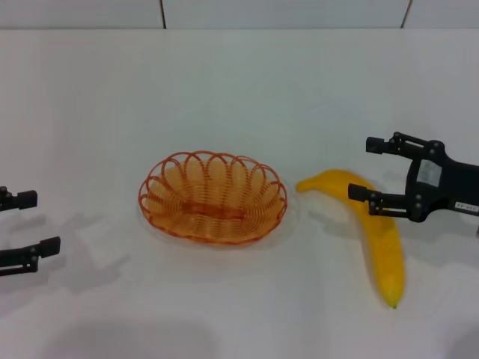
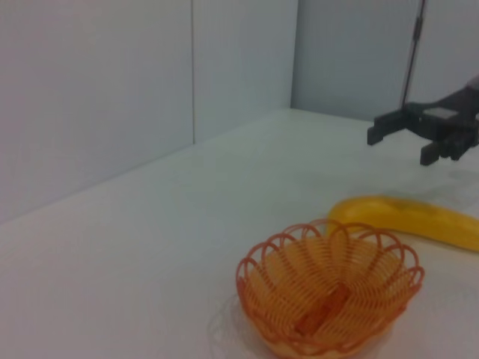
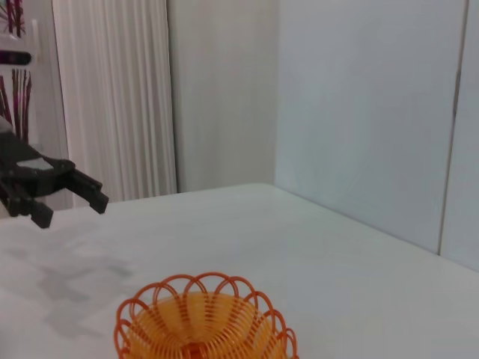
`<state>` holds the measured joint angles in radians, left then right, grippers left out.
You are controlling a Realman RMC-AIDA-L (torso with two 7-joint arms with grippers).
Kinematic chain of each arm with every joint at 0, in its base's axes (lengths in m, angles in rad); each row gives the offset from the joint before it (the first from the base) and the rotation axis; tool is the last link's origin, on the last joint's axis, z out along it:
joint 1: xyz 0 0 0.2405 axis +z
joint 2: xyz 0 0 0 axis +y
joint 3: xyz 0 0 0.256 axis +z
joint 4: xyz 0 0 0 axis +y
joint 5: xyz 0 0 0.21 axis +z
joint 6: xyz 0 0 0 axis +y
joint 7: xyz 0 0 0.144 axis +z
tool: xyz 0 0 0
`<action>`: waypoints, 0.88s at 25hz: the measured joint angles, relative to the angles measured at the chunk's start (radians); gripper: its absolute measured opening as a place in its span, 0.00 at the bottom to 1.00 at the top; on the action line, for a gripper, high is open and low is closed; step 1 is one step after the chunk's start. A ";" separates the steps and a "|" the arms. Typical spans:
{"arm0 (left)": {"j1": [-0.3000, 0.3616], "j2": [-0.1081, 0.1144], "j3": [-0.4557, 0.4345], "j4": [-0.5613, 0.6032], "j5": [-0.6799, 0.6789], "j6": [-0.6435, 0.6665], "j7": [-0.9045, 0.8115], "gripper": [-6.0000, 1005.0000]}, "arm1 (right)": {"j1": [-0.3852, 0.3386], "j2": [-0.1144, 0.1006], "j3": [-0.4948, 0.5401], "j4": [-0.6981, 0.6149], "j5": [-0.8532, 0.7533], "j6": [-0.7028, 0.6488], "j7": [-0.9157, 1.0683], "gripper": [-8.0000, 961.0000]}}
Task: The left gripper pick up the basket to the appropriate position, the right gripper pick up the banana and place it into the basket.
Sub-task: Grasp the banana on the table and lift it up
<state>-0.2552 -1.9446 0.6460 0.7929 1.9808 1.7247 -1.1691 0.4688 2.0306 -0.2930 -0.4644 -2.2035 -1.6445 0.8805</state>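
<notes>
while the basket [image 1: 212, 197] sits untouched and empty, we see our left gripper [image 1: 28, 226] spread wide nearby, our right gripper [image 1: 368, 169] parted over the banana [image 1: 372, 229]; nothing done yet.

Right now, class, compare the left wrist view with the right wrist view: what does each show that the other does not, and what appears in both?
Only the left wrist view shows the banana, lying on the white table just past the basket, and the right gripper open above the table beyond it. Only the right wrist view shows the left gripper, open and hovering over the table, and a pale curtain behind it. Both show the empty orange basket on the table and plain pale walls.
</notes>
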 joint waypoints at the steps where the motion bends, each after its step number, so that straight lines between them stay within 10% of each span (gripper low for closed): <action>1: -0.006 0.001 0.000 -0.006 0.007 -0.003 0.001 0.87 | 0.000 0.000 0.000 -0.009 -0.001 -0.007 0.008 0.90; 11: -0.034 -0.005 -0.005 -0.021 0.019 -0.015 0.012 0.87 | 0.010 0.002 -0.063 -0.302 -0.060 -0.026 0.414 0.90; 22: -0.058 -0.007 -0.006 -0.042 0.015 -0.035 0.012 0.87 | 0.031 0.004 -0.471 -0.699 -0.090 -0.069 0.959 0.90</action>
<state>-0.3131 -1.9515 0.6397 0.7510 1.9961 1.6894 -1.1568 0.4995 2.0343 -0.7637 -1.1638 -2.2940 -1.7133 1.8392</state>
